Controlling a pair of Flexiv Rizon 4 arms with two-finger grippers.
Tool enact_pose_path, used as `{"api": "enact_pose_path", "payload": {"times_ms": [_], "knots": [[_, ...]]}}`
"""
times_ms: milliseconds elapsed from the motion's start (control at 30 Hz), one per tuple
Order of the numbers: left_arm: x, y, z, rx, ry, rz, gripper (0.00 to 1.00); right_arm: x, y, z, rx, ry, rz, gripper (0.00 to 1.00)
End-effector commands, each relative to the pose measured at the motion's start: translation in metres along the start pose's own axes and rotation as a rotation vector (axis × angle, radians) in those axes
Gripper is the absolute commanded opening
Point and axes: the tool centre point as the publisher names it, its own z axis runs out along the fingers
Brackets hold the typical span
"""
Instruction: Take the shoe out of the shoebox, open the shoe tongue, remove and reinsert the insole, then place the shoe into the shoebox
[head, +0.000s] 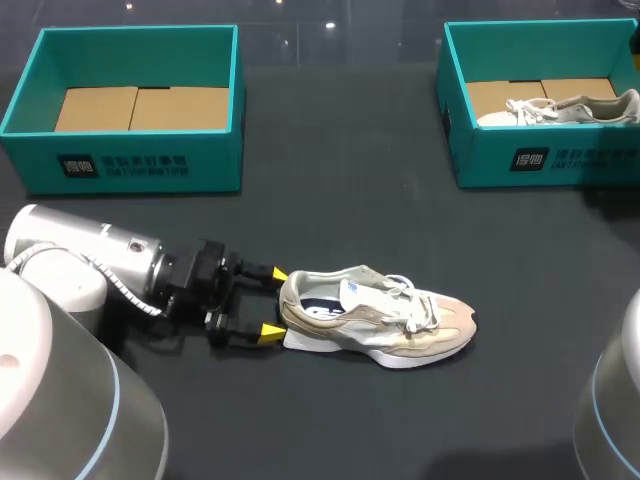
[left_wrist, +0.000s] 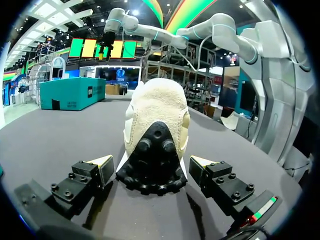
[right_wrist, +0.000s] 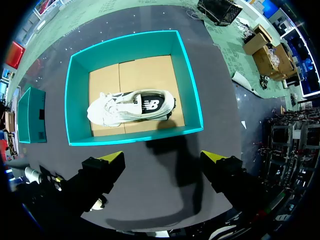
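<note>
The left end effector (head: 272, 302) stands wide open, its yellow tips flanking the heel of the shoe (head: 375, 320), which lies upright on the dark surface (head: 340, 210). Closing off-centre could, I judge, swivel the shoe or pinch only its soft collar, letting it slip. The right end effector (right_wrist: 162, 157), also open, hangs well past the shoe's toe over a shoebox (right_wrist: 132, 136) holding a second shoe (right_wrist: 130, 107); another shoebox (head: 130, 160) stands well apart off the shoe's heel end.

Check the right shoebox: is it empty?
No, the right shoebox holds a white shoe lying on its cardboard floor, as the right wrist view shows from above.
</note>
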Motion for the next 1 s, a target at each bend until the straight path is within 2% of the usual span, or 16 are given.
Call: {"api": "enact_pose_path", "payload": {"times_ms": [33,1000], "knots": [[-0.004,0.001,0.007,-0.001,0.014,0.004,1.00,0.000,0.000,0.000,-0.001,-0.001,0.001,1.00],[-0.001,-0.001,0.030,0.016,0.032,0.009,1.00,0.000,0.000,0.000,-0.001,-0.001,0.001,1.00]]}}
